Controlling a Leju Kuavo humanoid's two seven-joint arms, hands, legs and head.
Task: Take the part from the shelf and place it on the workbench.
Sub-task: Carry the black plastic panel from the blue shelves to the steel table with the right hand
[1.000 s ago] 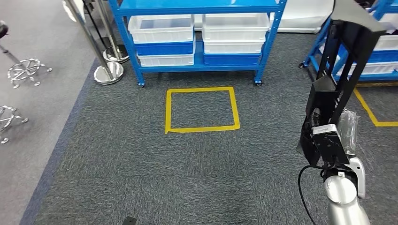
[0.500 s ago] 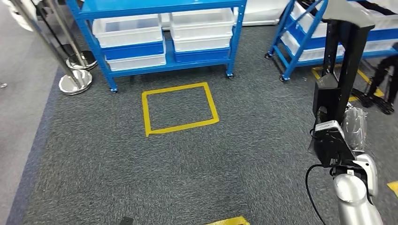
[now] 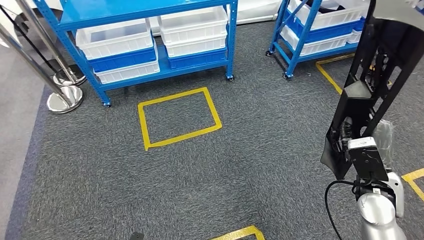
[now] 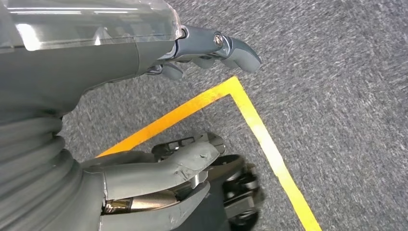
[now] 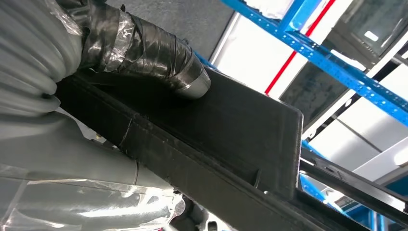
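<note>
So it's carrying the part (image 3: 367, 95) over to the bench now, and no bench is in sight from here, just grey carpet, yellow floor tape and racks of bins. Best bet for this stretch is to keep that tall black frame upright and close to the body, and give the blue shelf (image 3: 135, 37) at the far left and the second rack (image 3: 320, 25) at the far right plenty of room.

Left hand (image 4: 192, 53) hangs down over the yellow floor tape (image 4: 250, 120), fingers loosely apart, holding nothing. Over on the right, the right hand (image 5: 139, 48) is clamped on the part, thumb pressed flat on its black face, forearm raised so the part stands up tall.
</note>
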